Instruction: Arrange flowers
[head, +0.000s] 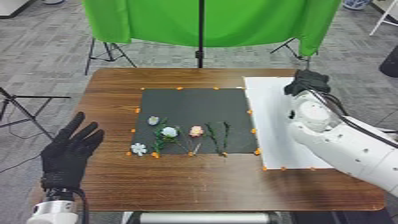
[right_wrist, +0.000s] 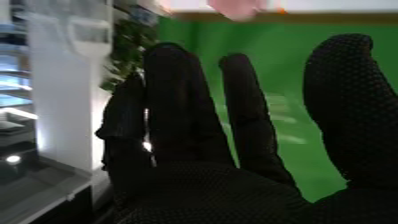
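the brown wooden worktop carries a dark mat across its middle and a white sheet on its right side, running from the far edge toward the near one, with small bits of orange tape around both. the flowers lie on the near half of the mat: a white flower with green leaves, a pale bud just beyond it toward the far left, and a pink flower beside it on the right. a pale, open-petalled flower sits at the mat's near left corner, and right of the pink flower two slim green sprigs lie next to each other. the left hand is over the worktop's left edge, open, fingers straight and spread, with nothing in it. the right hand is at the far right corner, over the far end of the white sheet. in the right wrist view the right hand is open, fingers extended and thumb apart, and has hold of nothing; a blurred pink shape shows beyond it, too unclear to name. past the far edge hangs a green cloth.
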